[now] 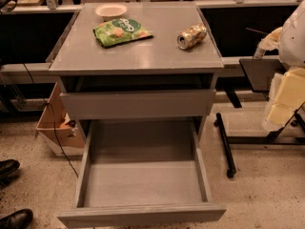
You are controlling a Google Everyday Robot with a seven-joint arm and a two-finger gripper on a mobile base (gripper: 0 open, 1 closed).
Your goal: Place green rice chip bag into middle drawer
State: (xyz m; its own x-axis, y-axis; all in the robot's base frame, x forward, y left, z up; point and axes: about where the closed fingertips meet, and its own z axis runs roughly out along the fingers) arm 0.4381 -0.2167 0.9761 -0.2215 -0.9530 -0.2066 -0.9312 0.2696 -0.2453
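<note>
The green rice chip bag (pixel 122 31) lies flat on the grey cabinet top (pixel 143 56), left of centre near the back. The middle drawer (pixel 143 178) is pulled far out toward me and its flat bottom is bare. My arm's pale white and yellowish parts show at the right edge. The gripper (pixel 284 100) appears there as a pale yellowish shape, well right of the cabinet, higher than the cabinet top and far from the bag. It holds nothing that I can see.
A small white bowl (pixel 111 10) stands behind the bag. A gold drink can (pixel 191 36) lies on its side at the right of the top. A plain grey drawer front (pixel 138 104) above the open drawer is closed. A cardboard box (pixel 56 128) and black shoes (pixel 9 168) are left; a black stand (pixel 226 147) is right.
</note>
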